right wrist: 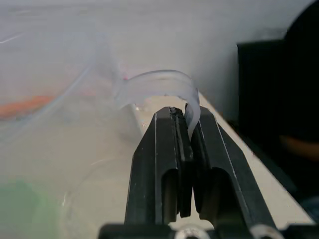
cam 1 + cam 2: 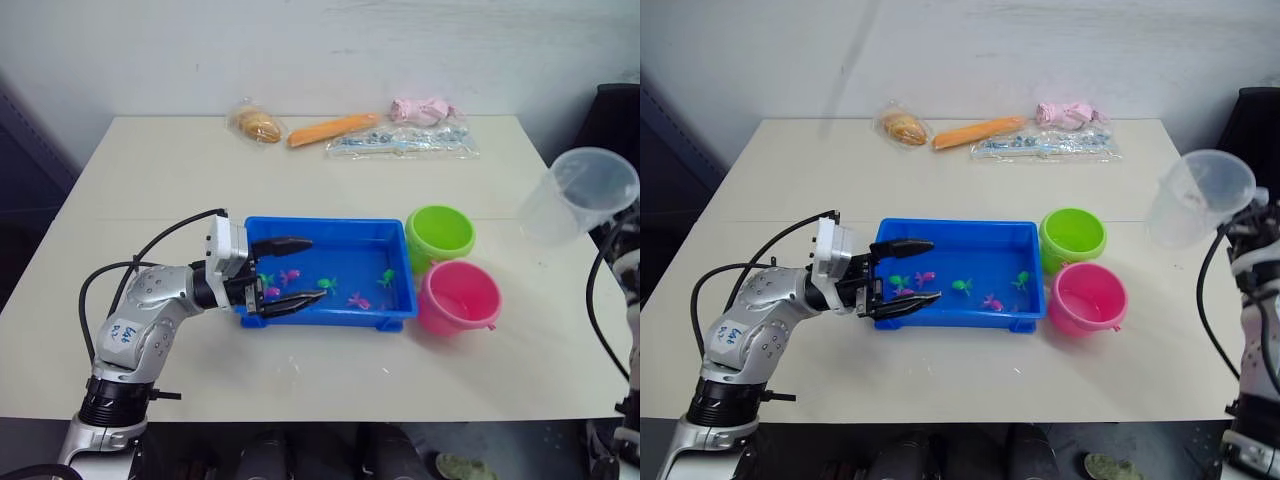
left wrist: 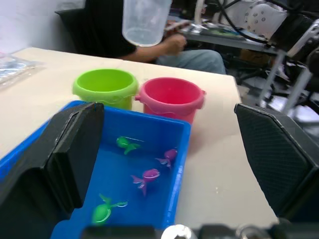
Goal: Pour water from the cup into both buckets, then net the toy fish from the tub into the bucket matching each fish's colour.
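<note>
Nearest us, our left gripper (image 2: 278, 272) hangs at the near left end of the shallow bright blue plastic tub (image 2: 330, 232), its two black fingers spread wide and holding nothing. One finger reaches over the tub's water and the other lies along the near rim; we judge the arm is parked there to be ready for the netting step. Inside the tub lie the tiny plastic toy fish (image 2: 290, 276), some green and some pink, scattered across the bottom, none of them lifted out.

Just beyond the tub's right end stand the two small round plastic pails: the pink bucket (image 2: 458, 296) nearer us and the lime green bucket (image 2: 440, 234) right behind it, close against each other and beside the tub, a short carry for each fish.

Off to the right and raised above the table, our right gripper (image 1: 187, 164) has its fingers closed tight on the side handle of the clear plastic cup (image 2: 578, 194). The cup is held with its mouth facing up and is well clear of both buckets, so we take it the pouring step is the one in hand. We cannot tell how much water is in the cup or the buckets.

At the far edge of the table lie an orange carrot-shaped toy (image 2: 333, 128), a wrapped bun-like item (image 2: 257, 123), a pink soft toy (image 2: 422, 108) and a clear plastic bag (image 2: 402, 143).
</note>
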